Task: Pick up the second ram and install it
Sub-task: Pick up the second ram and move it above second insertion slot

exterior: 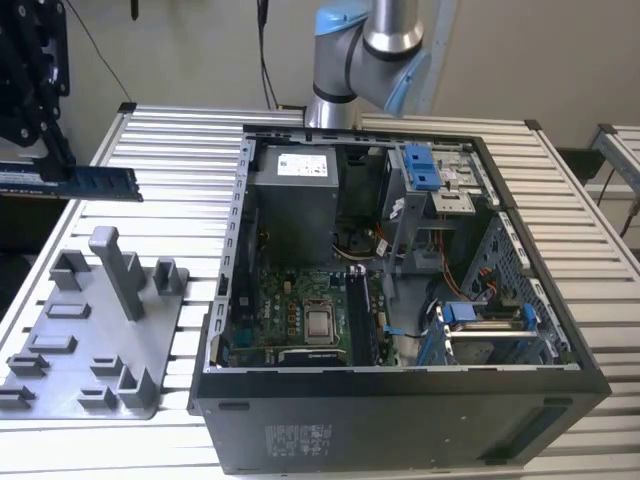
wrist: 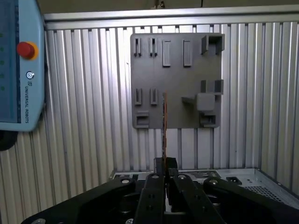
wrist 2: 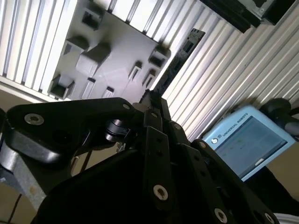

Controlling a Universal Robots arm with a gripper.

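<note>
The second ram (exterior: 95,182) is a long dark stick held level in the air, above the ribbed table at the exterior view's left. My black gripper (exterior: 55,165) is shut on it near its middle. The first wrist view shows the ram (wrist: 164,121) edge-on, sticking out from my gripper (wrist: 164,163) over the grey holder plate (wrist: 175,74). In the second wrist view the ram (wrist 2: 180,58) extends from my gripper (wrist 2: 152,100) past the plate's corner. The open computer case (exterior: 400,400) lies at the exterior view's right, with the black memory slots (exterior: 360,318) beside the processor socket (exterior: 320,322).
The grey holder plate (exterior: 90,330) with upright posts lies below the held stick. A power supply (exterior: 295,195), blue drive brackets (exterior: 420,165) and cables fill the case. A blue teach pendant (wrist: 18,65) rests on the table's edge. The arm's base (exterior: 365,50) stands behind the case.
</note>
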